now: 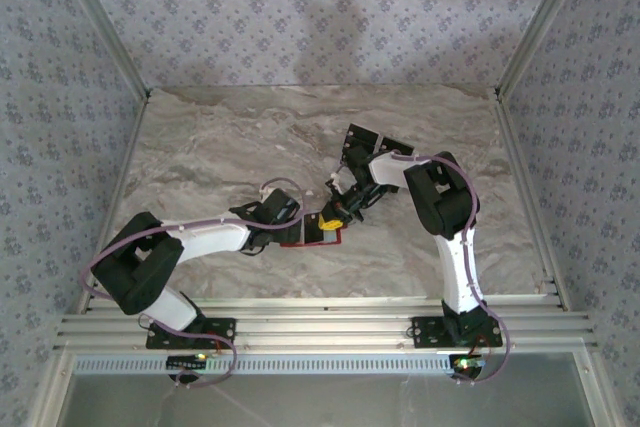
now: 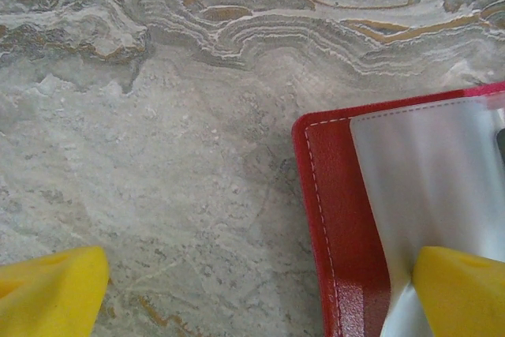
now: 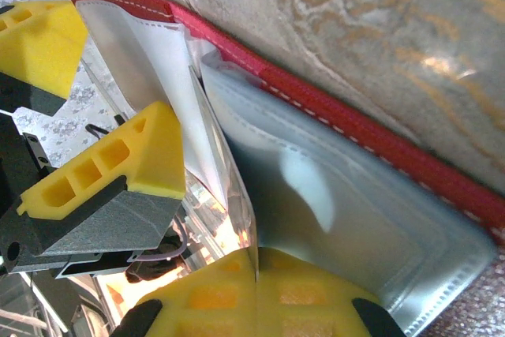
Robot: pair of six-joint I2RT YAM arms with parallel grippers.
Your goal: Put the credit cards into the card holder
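Open red stitched folding card holder (image 1: 322, 234) lies central on grey marble table (image 1: 220, 147). My left gripper (image 2: 256, 293) gapes, five-o'clock pad (image 2: 458, 290) on it; my right gripper (image 3: 256, 286) is pinched together, seemingly on its clear pocket (image 3: 197, 132).

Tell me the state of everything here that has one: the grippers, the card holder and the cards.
card holder: open, lying on the table.
credit cards: loose on the table, outside the holder.
left gripper: open, one fingertip over the holder's clear pocket.
right gripper: shut on a clear pocket leaf.
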